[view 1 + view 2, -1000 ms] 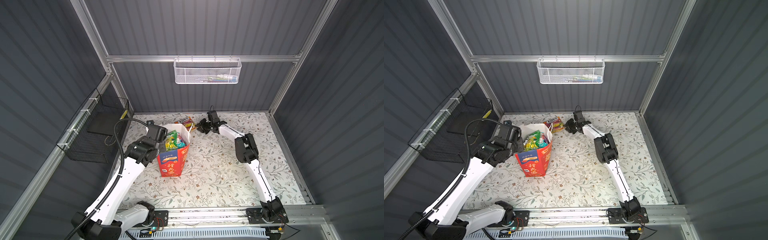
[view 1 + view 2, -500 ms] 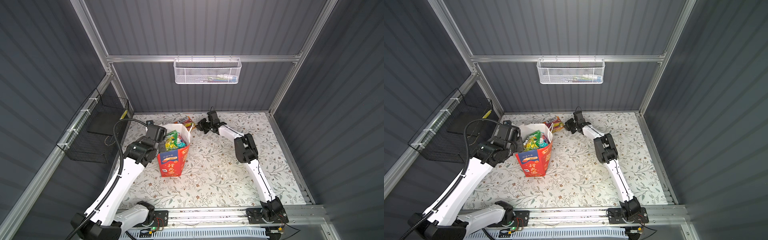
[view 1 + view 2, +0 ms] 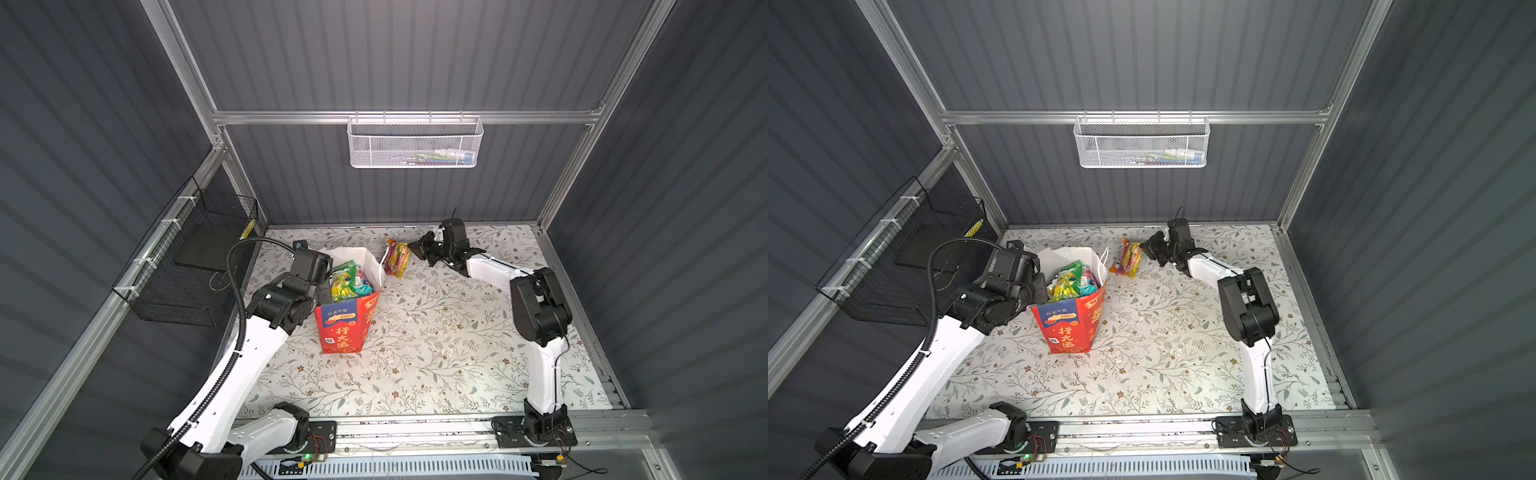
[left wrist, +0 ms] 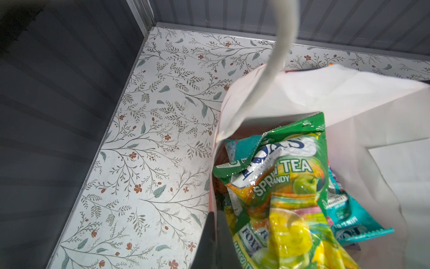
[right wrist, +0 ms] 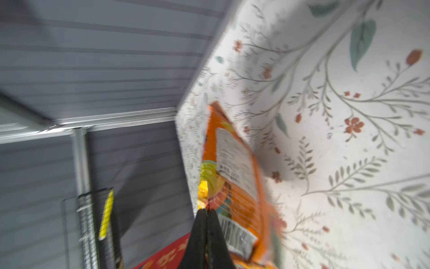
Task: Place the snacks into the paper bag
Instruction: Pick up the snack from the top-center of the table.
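Far side of the table, right of the bag: my right gripper (image 3: 415, 248) was clamped on one end of an orange packet of glossy plastic (image 3: 397, 258); I saw no other snack lying loose.
Right grip: in the wrist view the black fingertips (image 5: 201, 221) met with only the thin edge of the orange packet (image 5: 232, 172) between them. That picture was smeared, so I read no finer detail.
Why the edge: I judged a narrow pinch holds a flat seam best, and it let the packet hang on edge, ready to go in slim side first.
Packet and gripper: the packet ran left from the fingertips toward the bag, with the gripper at its right end. In both top views it sat outside, just beside the right rim and the white cord handle (image 3: 381, 266). I could not tell whether its low end touched the floral tabletop (image 3: 436, 332).
Left grip: my left gripper (image 4: 215, 213) was closed on the left wall of the red paper bag (image 3: 345, 328), tall and white inside, with the paper between one finger outside and one inside.
Why held: I judged this steadied light paper and kept the mouth open.
Bag contents: a green-yellow candy packet (image 4: 279, 167) and a teal packet (image 4: 353, 221) lay heaped near the rim.
Next move: lift over the rim, carry left, release. The handle could snag it.
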You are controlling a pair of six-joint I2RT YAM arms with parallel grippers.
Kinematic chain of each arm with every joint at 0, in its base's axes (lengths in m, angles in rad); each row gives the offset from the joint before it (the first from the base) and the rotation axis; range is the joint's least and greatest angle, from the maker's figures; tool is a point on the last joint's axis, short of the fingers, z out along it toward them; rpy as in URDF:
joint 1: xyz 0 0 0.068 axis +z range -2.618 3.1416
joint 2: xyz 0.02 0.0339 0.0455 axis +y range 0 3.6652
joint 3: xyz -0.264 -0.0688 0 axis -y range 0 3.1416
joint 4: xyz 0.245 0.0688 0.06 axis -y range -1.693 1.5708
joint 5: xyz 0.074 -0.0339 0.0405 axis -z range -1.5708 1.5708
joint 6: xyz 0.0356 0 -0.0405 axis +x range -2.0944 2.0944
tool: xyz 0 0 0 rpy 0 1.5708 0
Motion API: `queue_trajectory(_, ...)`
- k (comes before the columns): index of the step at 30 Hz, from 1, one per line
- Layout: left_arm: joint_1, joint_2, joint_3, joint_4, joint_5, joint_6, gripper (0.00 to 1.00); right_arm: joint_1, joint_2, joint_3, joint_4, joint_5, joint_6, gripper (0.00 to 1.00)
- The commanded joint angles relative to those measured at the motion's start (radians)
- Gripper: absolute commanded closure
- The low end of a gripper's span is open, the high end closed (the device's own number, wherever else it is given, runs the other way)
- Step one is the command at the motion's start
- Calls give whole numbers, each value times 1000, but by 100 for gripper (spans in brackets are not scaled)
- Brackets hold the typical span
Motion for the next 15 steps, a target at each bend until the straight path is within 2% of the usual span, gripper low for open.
queue_trajectory(1,9,-22,-13,44,16,19,100,-18,-107,-114,109,-17,-35,100)
queue_trajectory(6,11,-22,-20,64,73,26,100,-28,-283,-257,107,-10,-84,100)
queue_trajectory(15,13,-36,-31,90,124,37,100,-8,-574,-342,-27,16,-200,100)
